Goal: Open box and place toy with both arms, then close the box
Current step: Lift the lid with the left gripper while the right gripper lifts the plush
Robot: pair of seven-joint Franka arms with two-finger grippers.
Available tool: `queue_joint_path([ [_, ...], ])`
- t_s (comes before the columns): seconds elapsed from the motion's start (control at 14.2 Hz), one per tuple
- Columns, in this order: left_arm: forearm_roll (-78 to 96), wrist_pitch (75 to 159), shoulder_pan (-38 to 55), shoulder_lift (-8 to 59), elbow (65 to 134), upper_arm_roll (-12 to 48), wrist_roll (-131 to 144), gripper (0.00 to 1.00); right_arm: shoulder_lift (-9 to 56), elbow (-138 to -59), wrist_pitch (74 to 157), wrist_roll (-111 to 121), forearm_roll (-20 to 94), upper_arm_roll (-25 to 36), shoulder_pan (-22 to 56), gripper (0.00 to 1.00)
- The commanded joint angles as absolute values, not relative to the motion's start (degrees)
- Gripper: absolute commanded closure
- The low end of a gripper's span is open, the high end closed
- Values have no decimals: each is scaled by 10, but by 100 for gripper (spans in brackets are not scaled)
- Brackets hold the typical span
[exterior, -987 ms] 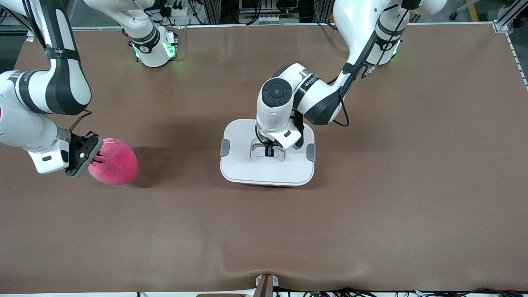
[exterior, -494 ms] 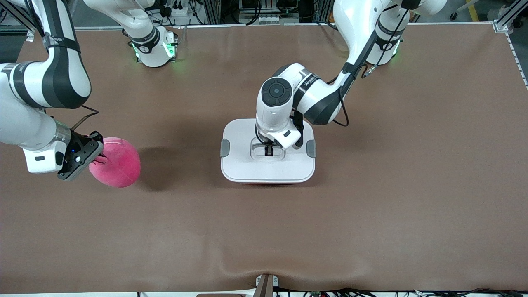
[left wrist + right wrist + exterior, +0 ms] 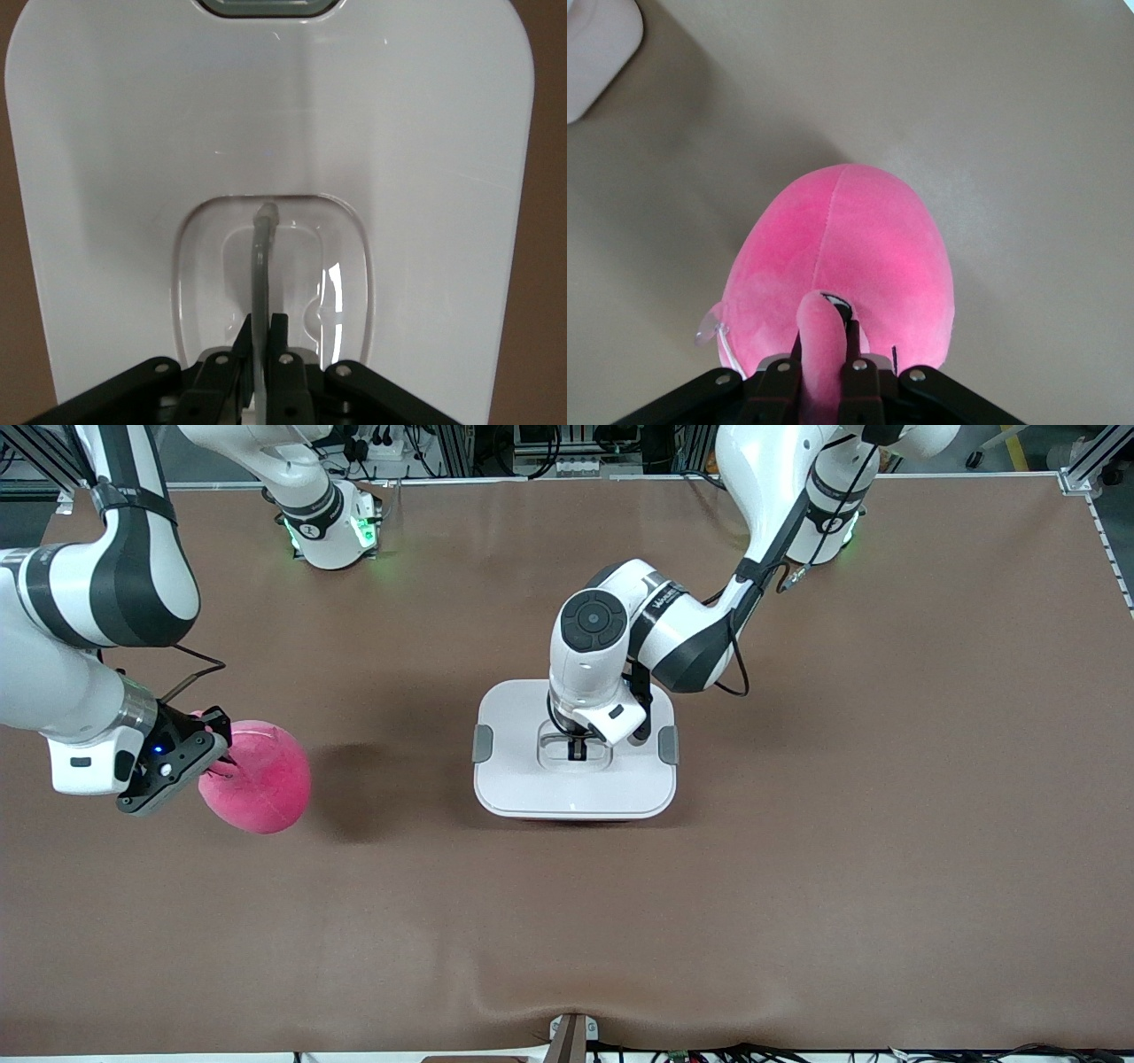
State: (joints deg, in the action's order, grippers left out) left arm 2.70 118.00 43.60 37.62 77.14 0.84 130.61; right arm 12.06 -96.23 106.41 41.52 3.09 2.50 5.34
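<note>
1 white-lidded box [image 3: 574, 779] sits mid-desk [image 3: 797, 886], lid on, with 2 grey side clips. The left end effector [image 3: 578, 749] is pinched together on the thin handle [image 3: 260, 266] in the lid's central recess. That rigid, glossy plastic looks slippery, so this slim handle is probably the best hold. 1 hot-pink plush toy [image 3: 259, 778] is near the right arm's end of the desk. The right end effector [image 3: 217, 766] is clamped on a fold of its fabric. The toy looks soft and light; a pinch should carry it, though it may sag.
</note>
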Motion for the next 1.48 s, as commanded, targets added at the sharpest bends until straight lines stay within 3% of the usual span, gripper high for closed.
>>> queue_joint_path([
  [0.0, 12, 1174, 441, 365, 772, 5, 1311, 100, 136, -910, 1008, 371, 59, 28, 58, 100],
  [0.85, 2, 1161, 437, 325, 771, 5, 1282, 100, 150, -860, 943, 249, 83, 27, 87, 100],
  [1.41, 11, 1108, 355, 276, 771, 6, 1154, 100, 149, -841, 926, 103, 125, 26, 141, 100],
])
